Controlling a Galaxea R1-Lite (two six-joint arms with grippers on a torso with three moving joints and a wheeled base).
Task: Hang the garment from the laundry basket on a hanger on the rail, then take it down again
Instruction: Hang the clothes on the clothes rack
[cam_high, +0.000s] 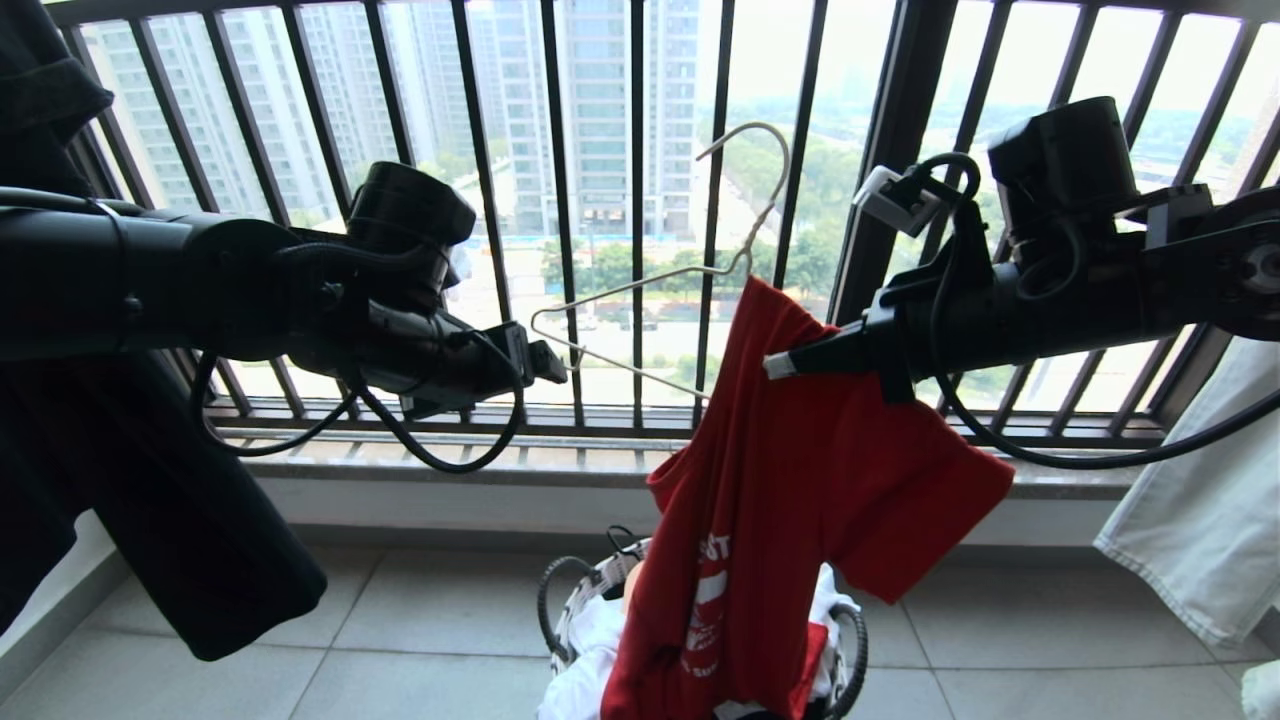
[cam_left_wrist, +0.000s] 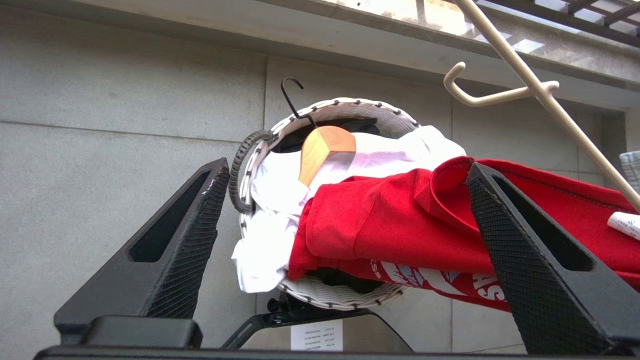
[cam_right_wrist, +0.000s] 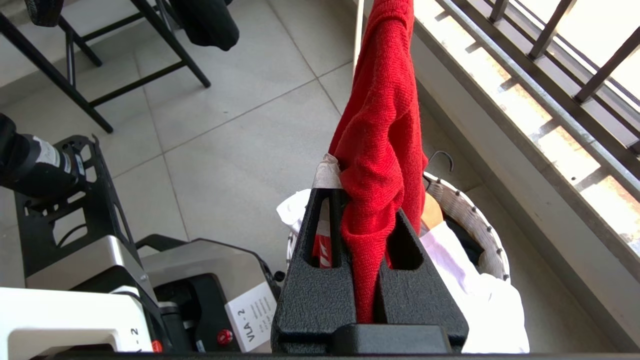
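The red garment (cam_high: 790, 480) hangs in the middle of the head view, one shoulder draped over the right half of the cream hanger (cam_high: 640, 288). Its hem falls into the laundry basket (cam_high: 548, 600) on the floor. My right gripper (cam_high: 778, 365) is shut on a bunched fold of the garment (cam_right_wrist: 380, 150) near the shoulder. My left gripper (cam_high: 550, 362) is close to the hanger's bare left end, open wide with nothing between its fingers (cam_left_wrist: 210, 200). In the left wrist view the hanger (cam_left_wrist: 540, 90), garment (cam_left_wrist: 400, 225) and basket (cam_left_wrist: 325, 300) lie beyond the jaws. The rail is out of view.
The basket (cam_right_wrist: 480, 220) also holds a white garment (cam_left_wrist: 270, 225) and a tan wooden hanger (cam_left_wrist: 325, 150). A black garment (cam_high: 150, 500) hangs at the left, a pale one (cam_high: 1200, 520) at the right. The black window railing (cam_high: 640, 200) stands behind. My base (cam_right_wrist: 100, 260) is near the basket.
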